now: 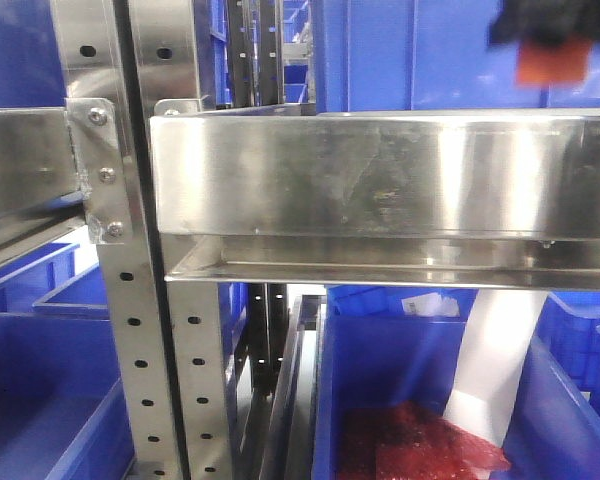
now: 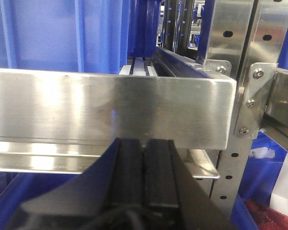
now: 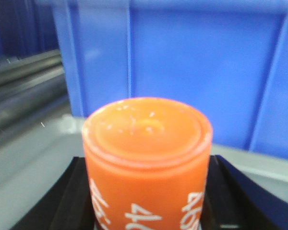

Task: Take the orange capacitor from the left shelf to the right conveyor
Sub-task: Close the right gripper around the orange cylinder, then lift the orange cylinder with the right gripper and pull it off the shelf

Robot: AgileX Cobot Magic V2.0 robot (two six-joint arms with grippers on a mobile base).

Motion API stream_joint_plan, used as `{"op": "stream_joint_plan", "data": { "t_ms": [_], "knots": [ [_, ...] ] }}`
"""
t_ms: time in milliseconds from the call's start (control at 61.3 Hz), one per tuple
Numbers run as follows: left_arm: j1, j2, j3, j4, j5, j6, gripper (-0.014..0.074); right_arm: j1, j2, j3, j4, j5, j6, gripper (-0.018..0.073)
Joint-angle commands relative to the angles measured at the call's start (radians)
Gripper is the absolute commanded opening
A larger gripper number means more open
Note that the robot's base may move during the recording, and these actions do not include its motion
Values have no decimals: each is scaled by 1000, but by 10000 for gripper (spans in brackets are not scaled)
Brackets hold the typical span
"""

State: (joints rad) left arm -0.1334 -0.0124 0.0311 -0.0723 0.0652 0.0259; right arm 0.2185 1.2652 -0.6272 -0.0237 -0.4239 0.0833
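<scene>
Orange capacitor (image 3: 147, 143) pinched between right hand (image 3: 151, 203) fingers, blue bin (image 3: 197, 62) just behind. Left hand (image 2: 144, 165) pressed together, empty, near left shelf (image 2: 86, 108) front rail.

We find an industrial stockroom or factory parts store. Our landmark is the left shelf (image 1: 380, 175), a brushed stainless-steel rack with a broad flat front rail. Perforated uprights (image 1: 140, 360) and bolted brackets (image 1: 95, 150) join at the rail's left end. Blue plastic bins (image 1: 40, 400) sit below the rail, and taller blue bins (image 1: 430, 50) stand on the shelf behind it. One bin under the rail's right part holds red bagged material (image 1: 420, 445) and a white sheet (image 1: 500, 340). Further racking (image 2: 173, 24) recedes behind the shelf. The orange capacitor (image 3: 146, 158), over the shelf, bears repeated white printed digits, as stocked components do.
</scene>
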Motion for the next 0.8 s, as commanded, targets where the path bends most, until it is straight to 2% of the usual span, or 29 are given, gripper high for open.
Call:
{"op": "stream_joint_plan", "data": {
  "t_ms": [0, 277, 505, 783],
  "knots": [
    [-3, -12, -5, -2, -90, -1, -127, -6, -132, -34, -14, 21, 2, 65],
    [-3, -12, -5, -2, -90, -1, -127, -6, -465, 90, -15, 279, 2, 65],
    [-3, -12, -5, -2, -90, -1, -127, -6, -709, 154, -15, 571, 2, 65],
    [-3, -12, -5, -2, -90, -1, -127, -6, -973, 154, -18, 730, 2, 65]
  ]
}}
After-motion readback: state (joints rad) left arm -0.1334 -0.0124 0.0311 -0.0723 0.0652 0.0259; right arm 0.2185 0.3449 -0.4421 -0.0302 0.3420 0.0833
